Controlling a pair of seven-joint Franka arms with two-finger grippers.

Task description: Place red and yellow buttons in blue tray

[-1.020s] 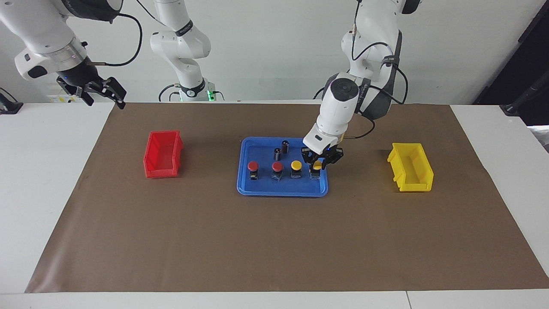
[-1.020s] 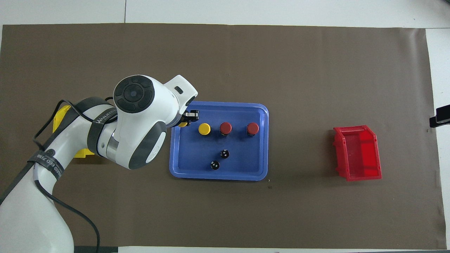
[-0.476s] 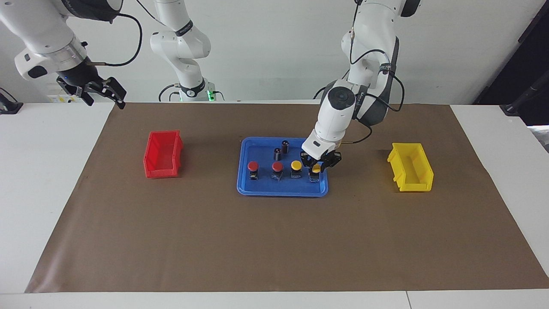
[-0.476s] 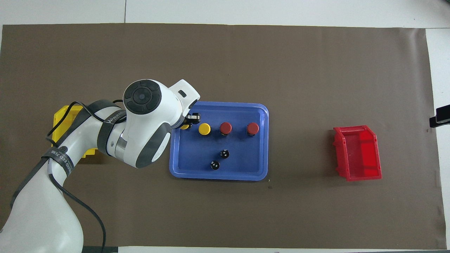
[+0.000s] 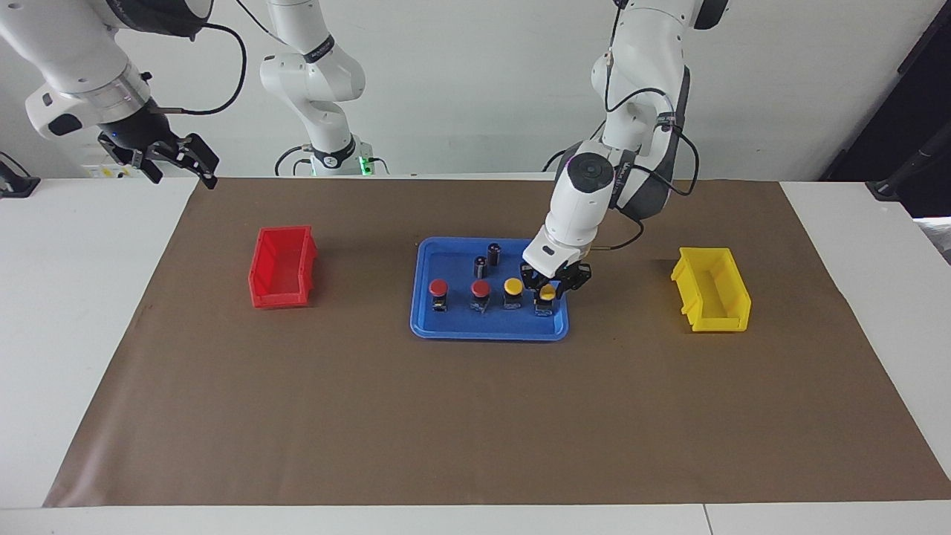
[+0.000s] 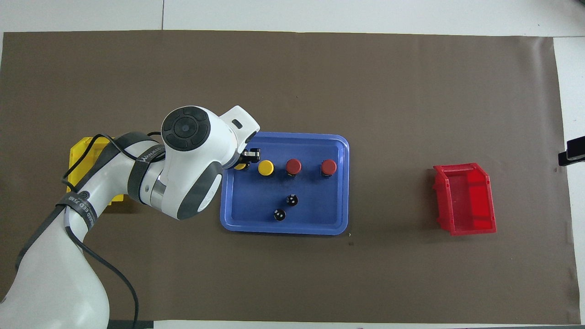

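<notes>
At the blue tray's edge toward the left arm's end, I am holding my left gripper [image 5: 548, 284] low over the last yellow-capped push-button on its dark blocky base [image 5: 547, 294], which is standing upright inside the wide shallow blue plastic tray [image 5: 487, 336], close to the corner farther from the robots. The button is lying straight beneath the gripper, its cap showing just under the tips, so the relation that matters is vertical: any move away should, I judge, be going straight up along the button's upright axis, because a sideways pull could be tipping it or nudging it against the raised rim just beside it. This gripper is opening its jaws, not clamping the cap.

Along the same row, toward the right arm's end, the other yellow-capped button [image 5: 513, 286] and the two red-capped buttons [image 5: 481, 288] [image 5: 439, 287] are standing apart from one another on the tray floor. Two dark capless cylinders [image 5: 494, 251] [image 5: 481, 264] are standing nearer to the robots, by the tray's nearer edge. All four buttons are sitting in the tray, so I am judging the task to be all but finished.

My right gripper [image 5: 174, 160] is waiting with its jaws spread wide and empty, high over the desk's corner at the right arm's end, well apart from the tray; the left arm is plainly the nearer one. The small red plastic bin [image 5: 282, 267] and the small yellow plastic bin [image 5: 712, 290] are sitting on the desk toward either end, both looking empty.
</notes>
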